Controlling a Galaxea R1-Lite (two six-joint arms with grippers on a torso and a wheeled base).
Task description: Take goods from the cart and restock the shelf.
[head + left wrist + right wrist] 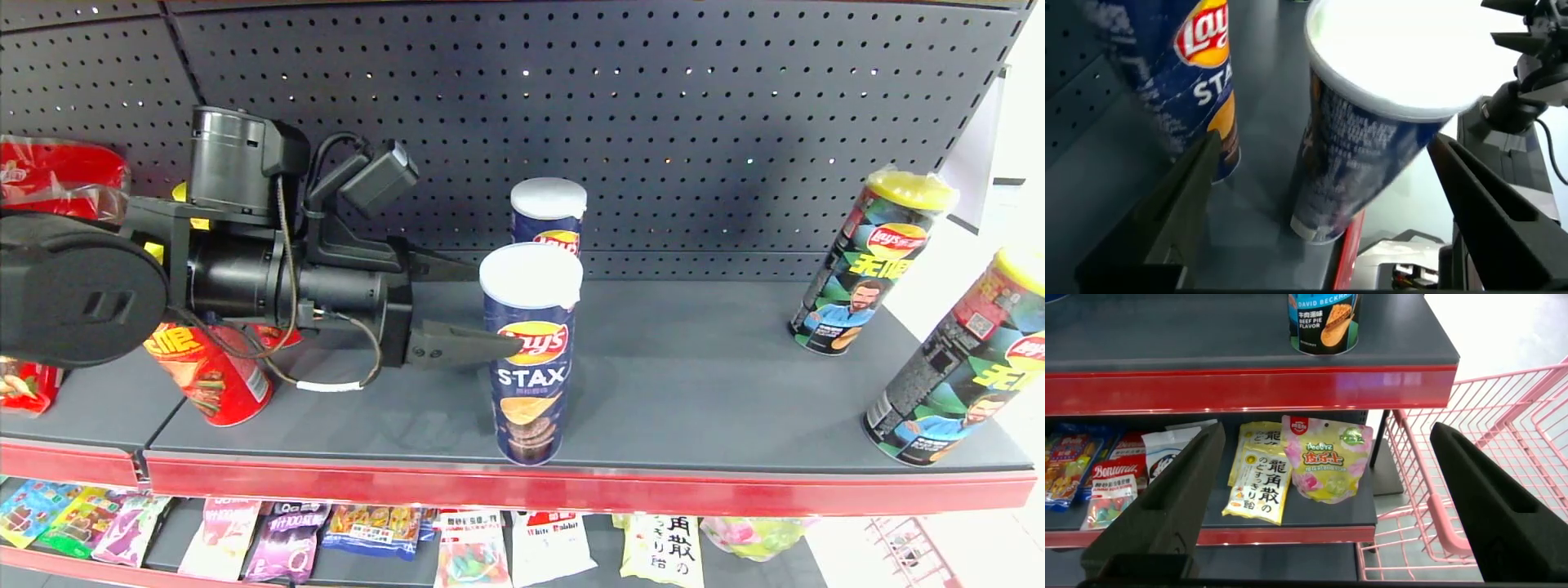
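A blue chips can (529, 351) with a white lid stands upright at the front edge of the grey shelf (694, 367). My left gripper (498, 309) reaches in from the left, open, with one finger on each side of this can. In the left wrist view the same can (1372, 139) sits between the fingers (1184, 212), with a gap on at least one side. A second blue can (549, 214) stands right behind the first, near the pegboard. My right gripper (1327, 429) is open and holds nothing; it hangs in front of the lower shelf, beside the pink cart (1486, 474).
Red chips cans (212, 380) and red bags stand at the shelf's left, under my left arm. Two yellow-lidded cans (878, 261) (963, 367) stand at the right. Bare shelf lies between them and the blue cans. Snack bags (1327, 461) fill the lower shelf.
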